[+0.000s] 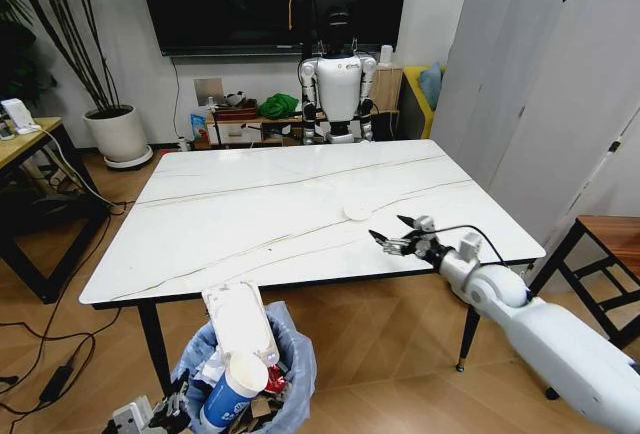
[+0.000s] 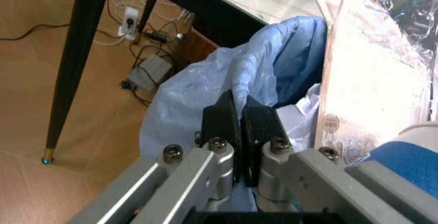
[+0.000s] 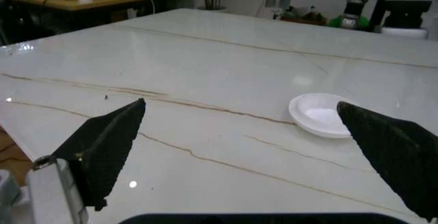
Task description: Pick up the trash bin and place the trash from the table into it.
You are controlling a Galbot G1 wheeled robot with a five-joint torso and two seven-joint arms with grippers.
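Hovering low over the table [image 1: 250,204] near its front right corner, the right gripper [image 1: 397,233] has its fingers [image 3: 102,147] spread wide apart and holds nothing. A small white lid [image 1: 357,212] lies flat on the marble top at about 11 o'clock from this gripper, near but not touching it. The bin [image 1: 290,359] is below the table's front edge, at 6 o'clock in the head view. Its blue bag [image 2: 205,90] is full of trash: a clear plastic pack [image 1: 240,322], a blue-and-white cup [image 1: 232,389] and white paper. The left gripper [image 2: 241,126] is at the bin's near rim, its two black fingers pressed together on the bag's edge.
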